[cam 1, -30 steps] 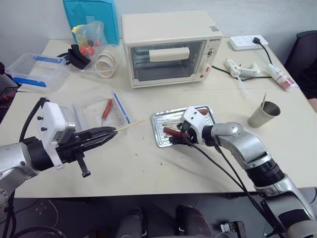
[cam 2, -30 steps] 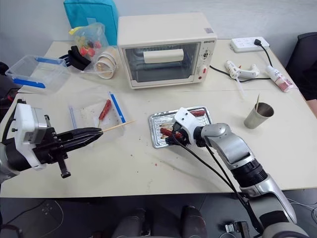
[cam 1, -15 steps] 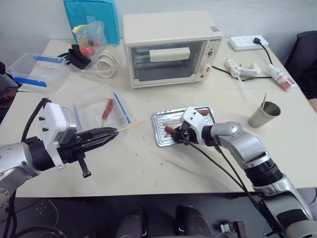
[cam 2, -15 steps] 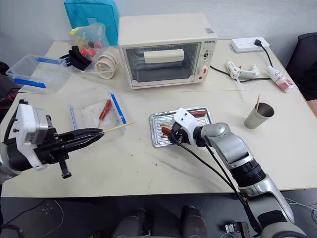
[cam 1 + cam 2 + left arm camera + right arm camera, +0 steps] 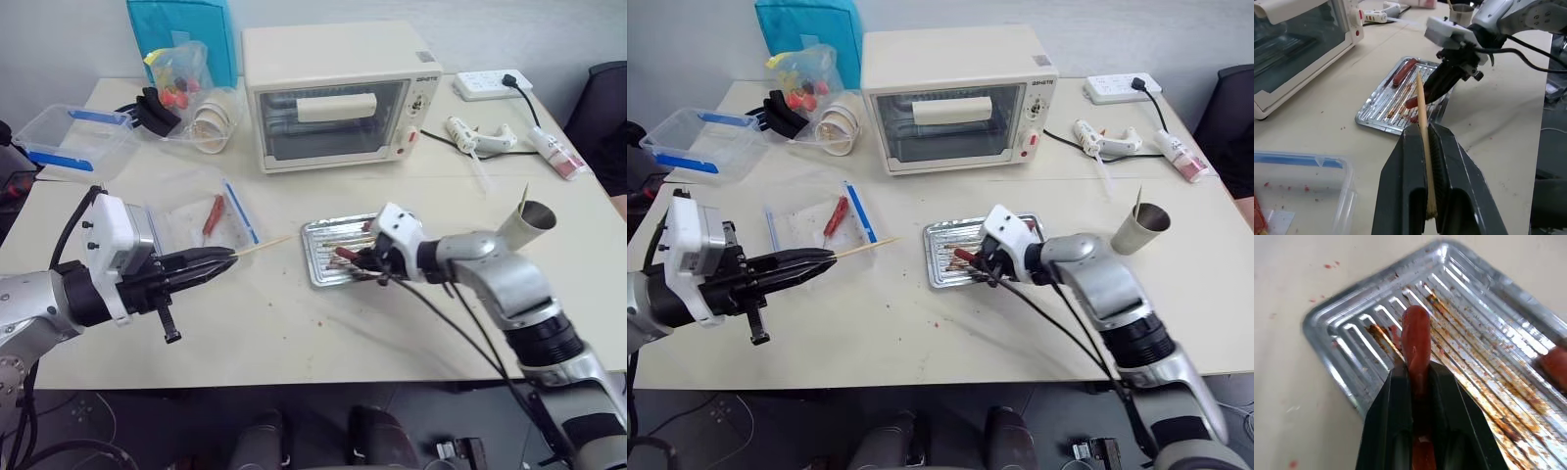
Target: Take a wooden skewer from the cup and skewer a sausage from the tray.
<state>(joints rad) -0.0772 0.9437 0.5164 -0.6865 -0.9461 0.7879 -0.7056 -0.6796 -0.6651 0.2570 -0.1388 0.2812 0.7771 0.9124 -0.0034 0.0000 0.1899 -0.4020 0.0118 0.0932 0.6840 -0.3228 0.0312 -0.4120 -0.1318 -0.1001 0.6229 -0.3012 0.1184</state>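
Through the right wrist view we see the right tool [image 5: 1418,382] clamped on the sausage [image 5: 1416,340] above the tray [image 5: 1342,333]. The left wrist view shows our left tool [image 5: 1425,142] gripping the wooden skewer [image 5: 1422,117], tip toward the sausage.

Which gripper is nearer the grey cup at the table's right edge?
Right. The right gripper is over the tray, shut on the sausage, closer to the cup. The left gripper, holding the wooden skewer, is farther away.
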